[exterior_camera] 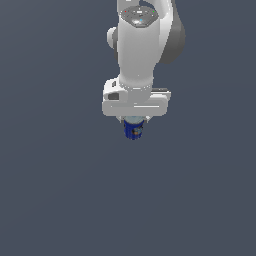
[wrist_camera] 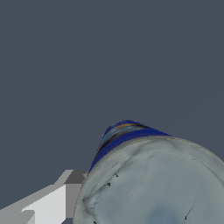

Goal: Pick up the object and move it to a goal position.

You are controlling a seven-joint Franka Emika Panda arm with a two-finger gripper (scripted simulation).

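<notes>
Under the white Franka arm (exterior_camera: 137,50), seen from above in the exterior view, the gripper (exterior_camera: 134,120) points straight down with a small blue can (exterior_camera: 133,129) tucked between its fingers. The fingers themselves are almost wholly hidden beneath the broad white hand, and only small pale tips show on either side of the can's top, close against it. The gripper appears clamped on the can, its jaws drawn in to the can's narrow width. The can sits directly below the hand, upright, its blue side with orange and white label marks jutting out beneath. In the wrist view the can's silvery-white round top (wrist_camera: 153,183) fills the near corner, very close to the camera, with a band of blue wall (wrist_camera: 124,133) behind it and one grey-white finger (wrist_camera: 52,201) just beside it. All around lies a plain dark grey surface (exterior_camera: 50,190).
</notes>
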